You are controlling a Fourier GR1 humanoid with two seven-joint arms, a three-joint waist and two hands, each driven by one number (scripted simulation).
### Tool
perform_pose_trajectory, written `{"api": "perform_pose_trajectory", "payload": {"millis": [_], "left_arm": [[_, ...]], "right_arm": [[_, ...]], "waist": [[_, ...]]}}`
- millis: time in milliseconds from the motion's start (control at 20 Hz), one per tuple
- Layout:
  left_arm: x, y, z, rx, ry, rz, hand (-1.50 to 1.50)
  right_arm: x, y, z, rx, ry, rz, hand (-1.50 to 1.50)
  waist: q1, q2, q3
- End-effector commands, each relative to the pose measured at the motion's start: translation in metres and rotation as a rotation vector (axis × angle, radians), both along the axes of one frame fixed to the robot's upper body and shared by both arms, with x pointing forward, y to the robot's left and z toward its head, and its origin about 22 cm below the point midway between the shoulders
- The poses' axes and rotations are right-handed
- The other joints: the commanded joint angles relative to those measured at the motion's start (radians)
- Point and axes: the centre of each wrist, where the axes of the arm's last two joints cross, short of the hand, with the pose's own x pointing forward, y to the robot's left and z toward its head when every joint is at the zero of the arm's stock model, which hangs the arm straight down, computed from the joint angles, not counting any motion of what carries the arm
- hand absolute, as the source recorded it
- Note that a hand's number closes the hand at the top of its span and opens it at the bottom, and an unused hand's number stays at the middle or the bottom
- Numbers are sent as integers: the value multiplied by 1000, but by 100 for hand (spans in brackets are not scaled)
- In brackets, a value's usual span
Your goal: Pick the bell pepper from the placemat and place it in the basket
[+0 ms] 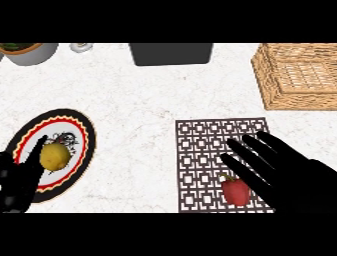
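pepper point(236, 192): red, on placemat point(200, 150), near its lower edge, just left of my right hand
right hand point(289, 172): fingers straight and spread, over placemat, holding nothing
left hand point(16, 182): fingers up, relaxed, resting over plate point(82, 145) beside lemon point(54, 156)
basket point(307, 75): tabletop point(141, 100) far right, well apart from pepper

1. No words, labels, brand names or numbers can be read anywhere on the counter.
2. The plate point(82, 150) at the near left bears only a decorative red, black and yellow zigzag border with a dark scroll motif, not lettering.
3. The placemat point(200, 150) at the near right shows only a repeating geometric fret pattern.
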Motion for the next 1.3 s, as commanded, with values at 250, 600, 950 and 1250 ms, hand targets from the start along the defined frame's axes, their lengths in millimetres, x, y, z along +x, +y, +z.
{"api": "perform_pose_trajectory", "payload": {"millis": [250,600,950,1250], "left_arm": [[-21,-13,-22,-66,119,-46,0],[-18,-19,-27,-75,115,-71,0],[-10,-36,-20,-56,114,-88,0],[-11,-35,-15,-83,111,-81,0]], "right_arm": [[-26,-15,35,-96,54,16,-150],[-25,-19,40,-7,101,-14,-150],[-24,4,15,35,118,-3,-150],[-20,12,-13,-62,130,-39,-150]], "waist": [[16,12,-12],[29,18,-11],[46,21,-9],[49,22,-7]]}}
